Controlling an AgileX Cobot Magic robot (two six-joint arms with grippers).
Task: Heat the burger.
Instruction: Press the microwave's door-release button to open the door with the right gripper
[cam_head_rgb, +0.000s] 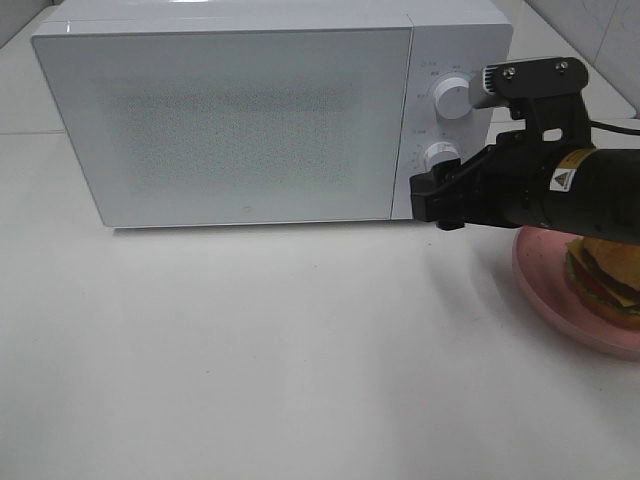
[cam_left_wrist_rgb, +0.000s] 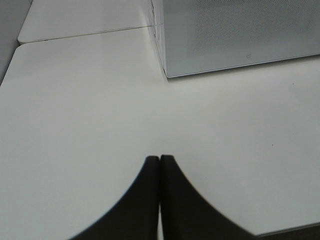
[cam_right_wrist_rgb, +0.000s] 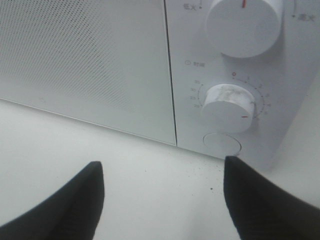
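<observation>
The burger (cam_head_rgb: 603, 272), with its golden bun and layered filling, sits on a round pink plate (cam_head_rgb: 548, 282) at the right edge, partly hidden under my right arm. My right gripper (cam_head_rgb: 426, 198) hovers just in front of the white microwave (cam_head_rgb: 240, 110), level with its control panel's lower corner. In the right wrist view this gripper (cam_right_wrist_rgb: 162, 176) stands open with nothing between its fingers, facing the lower knob (cam_right_wrist_rgb: 227, 107) and the round button (cam_right_wrist_rgb: 222, 144) beneath it. My left gripper (cam_left_wrist_rgb: 160, 161) is shut and empty above the bare tabletop, short of the microwave's corner (cam_left_wrist_rgb: 167, 74).
The microwave door (cam_head_rgb: 230, 125) is shut. An upper knob (cam_head_rgb: 451, 97) sits above the lower knob (cam_head_rgb: 440, 155) on the panel. The white tabletop (cam_head_rgb: 250, 350) stretches in front of the oven. A tiled wall runs along the back right.
</observation>
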